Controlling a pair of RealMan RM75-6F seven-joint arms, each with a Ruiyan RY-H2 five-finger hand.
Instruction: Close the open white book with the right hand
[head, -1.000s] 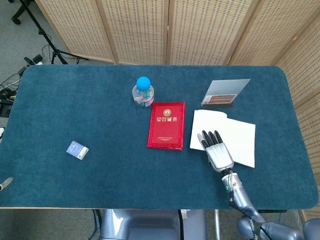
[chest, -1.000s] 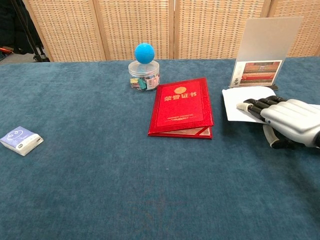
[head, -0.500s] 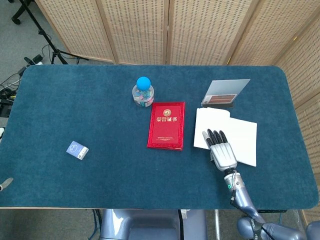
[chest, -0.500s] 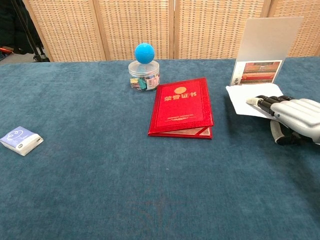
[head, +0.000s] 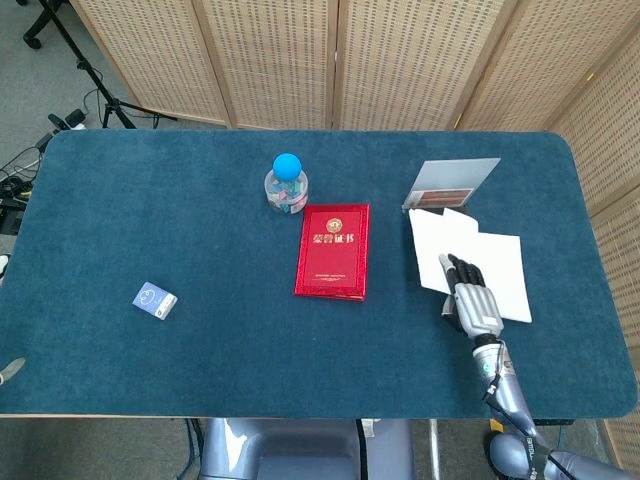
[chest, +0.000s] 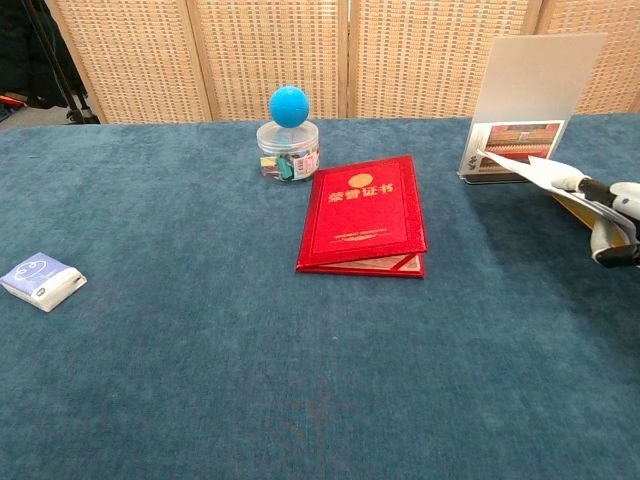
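The small blue-and-white card box (head: 155, 300) lies nearest, at the table's (head: 200, 380) left front, well apart from everything else. The right hand (head: 476, 305) sits at the right front, fingers (head: 462, 270) over the lifted left page of the white book (head: 495, 265); in the chest view that page (chest: 520, 168) tilts up off the cloth. Whether the fingers pinch the page cannot be told. Left of the book lies the closed red certificate folder (head: 333, 250). Behind it stands the clear jar with a blue ball lid (head: 287, 183), and behind the book, the standing card display (head: 448, 186).

White book (head: 470, 262); red booklet (head: 333, 251)
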